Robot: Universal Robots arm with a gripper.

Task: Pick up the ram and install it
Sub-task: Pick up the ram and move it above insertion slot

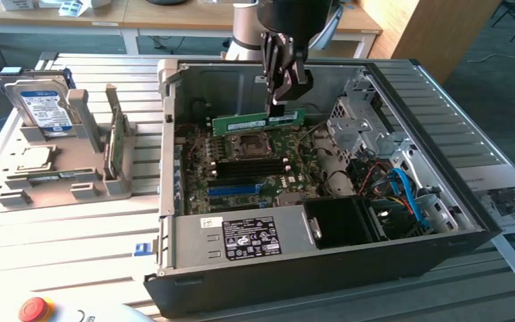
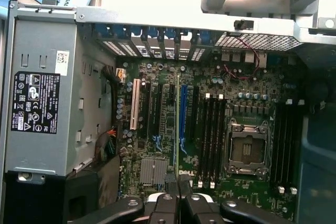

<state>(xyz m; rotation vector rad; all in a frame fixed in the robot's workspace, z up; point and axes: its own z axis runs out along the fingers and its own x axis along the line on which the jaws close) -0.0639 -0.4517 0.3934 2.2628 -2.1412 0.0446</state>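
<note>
Past the power supply (image 1: 249,236) at the near end of the open case (image 1: 329,272), the ram (image 1: 253,123) hangs level above the motherboard (image 1: 239,171), over its far part. The gripper (image 1: 279,106) is nearly closed, pinching the ram's top edge toward the exterior view's right. The stick looks light, stiff, thin and fragile, so it is best held by its long edges.

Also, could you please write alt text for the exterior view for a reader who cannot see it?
A robot gripper holds the ram, a narrow green stick, level over the motherboard inside an open computer case. On the exterior view's left, a grey holder carries a hard drive and an upright green card.
</note>
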